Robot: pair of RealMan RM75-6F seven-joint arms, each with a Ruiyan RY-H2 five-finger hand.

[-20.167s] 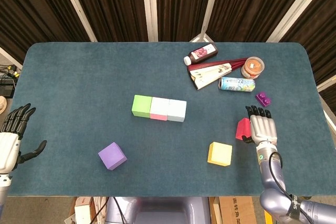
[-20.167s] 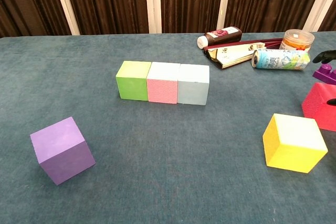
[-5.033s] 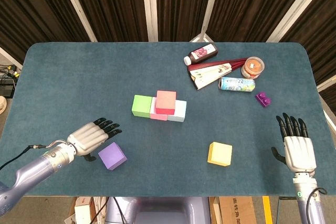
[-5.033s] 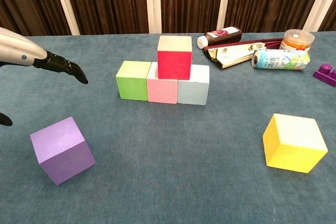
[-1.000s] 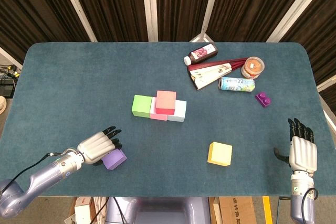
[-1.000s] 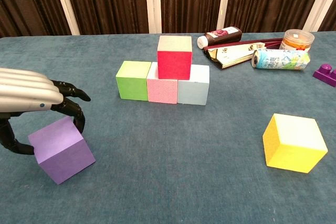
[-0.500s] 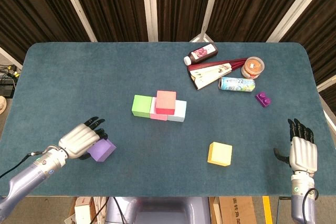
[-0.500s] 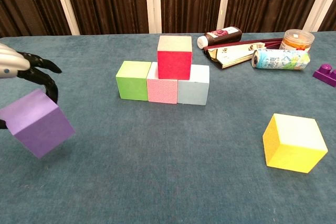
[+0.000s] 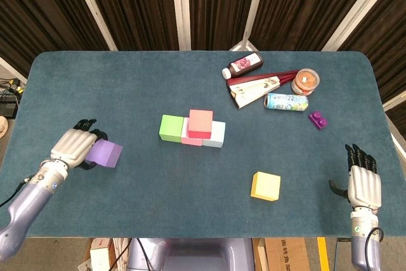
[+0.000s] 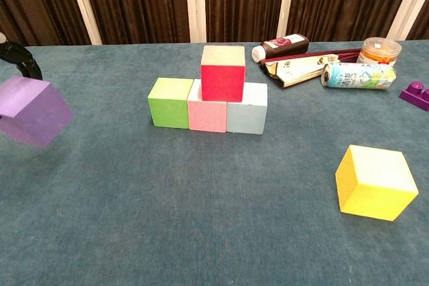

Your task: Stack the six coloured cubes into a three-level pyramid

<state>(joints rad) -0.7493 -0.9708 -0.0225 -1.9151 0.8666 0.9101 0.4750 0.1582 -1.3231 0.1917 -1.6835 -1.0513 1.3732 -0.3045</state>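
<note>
My left hand (image 9: 75,148) grips the purple cube (image 9: 104,154) (image 10: 32,110) and holds it lifted off the table at the left. A row of green cube (image 9: 170,127), pink cube (image 10: 208,114) and pale blue cube (image 9: 216,134) lies mid-table. The red cube (image 9: 200,123) (image 10: 223,72) sits on top, over the pink and pale blue ones. The yellow cube (image 9: 265,186) (image 10: 374,181) lies alone at the front right. My right hand (image 9: 363,185) hovers open near the table's right front corner, holding nothing.
At the back right lie a dark bottle (image 9: 243,65), a folded fan (image 9: 257,88), a printed can (image 9: 286,101), an orange-lidded jar (image 9: 306,81) and a small purple toy brick (image 9: 318,118). The blue cloth table (image 9: 127,87) ends close to both hands.
My left hand has lifted the purple cube off the table and carried it up and to the left. The right hand has moved to the right.
</note>
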